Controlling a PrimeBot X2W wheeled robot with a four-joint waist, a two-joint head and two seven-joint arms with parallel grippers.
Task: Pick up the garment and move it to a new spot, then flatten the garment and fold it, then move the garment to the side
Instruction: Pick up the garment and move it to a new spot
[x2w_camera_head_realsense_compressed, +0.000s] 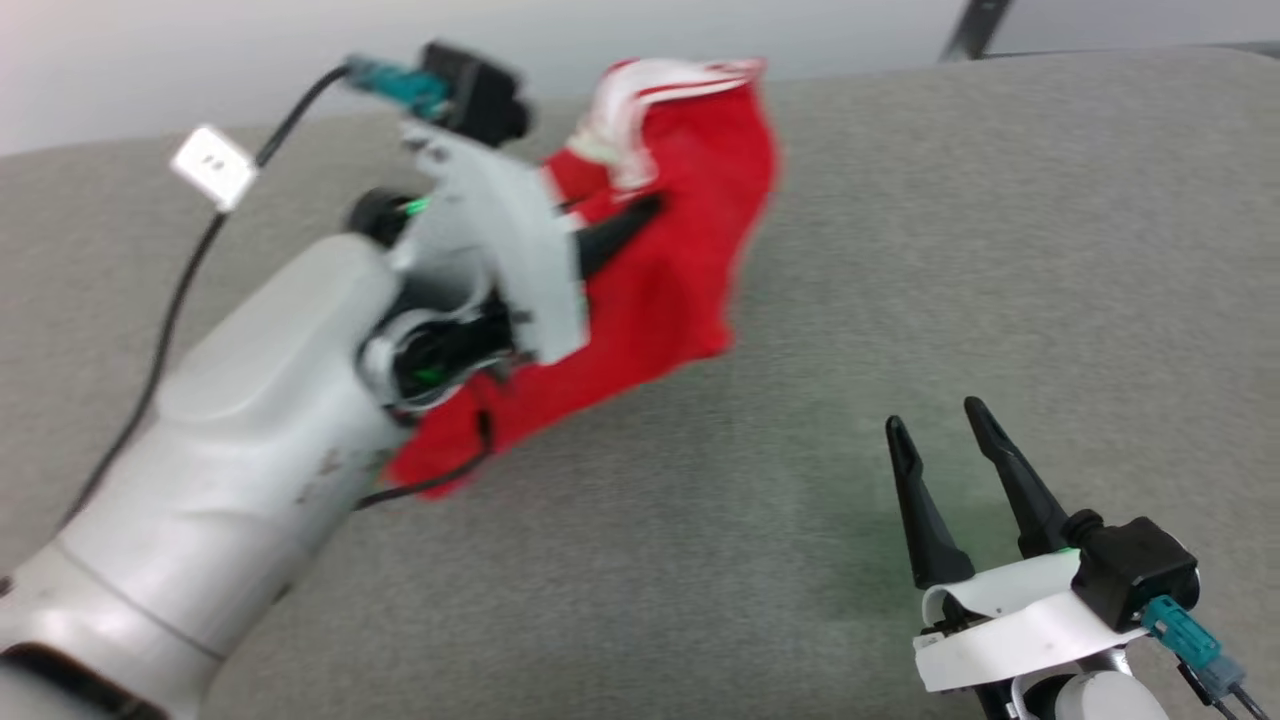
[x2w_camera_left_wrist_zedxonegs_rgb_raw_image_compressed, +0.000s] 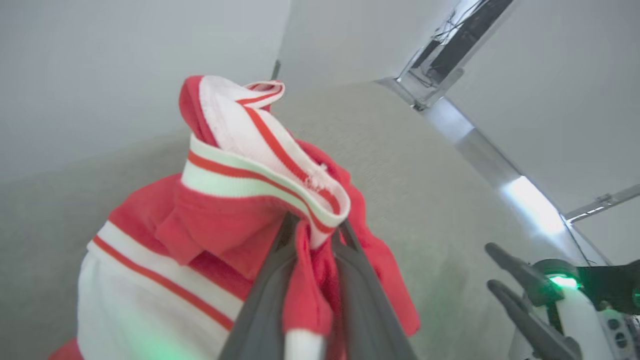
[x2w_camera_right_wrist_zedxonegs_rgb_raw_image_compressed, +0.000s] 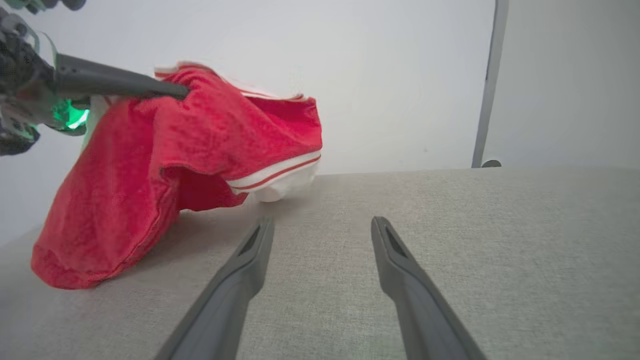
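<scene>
A: What sits nearest, on the right?

B: The right gripper (x2w_camera_head_realsense_compressed: 932, 415), low at the near right over the grey woven fabric surface (x2w_camera_head_realsense_compressed: 1000, 250). Its two long dark fingers (x2w_camera_right_wrist_zedxonegs_rgb_raw_image_compressed: 235, 285) stand well apart above bare cloth.

A: Does it touch the surface?

B: No. It points toward the far edge and is well apart from the shirt.

A: And on the left?

B: The pale rounded forearm (x2w_camera_head_realsense_compressed: 250, 400) of the left arm reaches from the near left toward the far middle. A thin black cable (x2w_camera_head_realsense_compressed: 170, 310) loops beside it. At its end the left gripper (x2w_camera_left_wrist_zedxonegs_rgb_raw_image_compressed: 316, 225) is clamped on the red jersey-style garment with white sleeves and red-and-white striped trim (x2w_camera_head_realsense_compressed: 680, 270). A fold of red cloth is pinched between its two fingers, just under a striped band.

A: Where is the garment, then?

B: Left of centre, farther off than the right gripper. Its upper part is lifted and bunched at the pinch. The red body drapes down toward the near left, and its lower edge hangs above the grey surface. On the far side a white sleeve with a striped cuff seems to hang above the surface too.

A: And beyond that?

B: The far edge of the surface, then a plain pale wall (x2w_camera_right_wrist_zedxonegs_rgb_raw_image_compressed: 400, 75). A slim grey upright post (x2w_camera_right_wrist_zedxonegs_rgb_raw_image_compressed: 487, 85) stands at the far right.
</scene>
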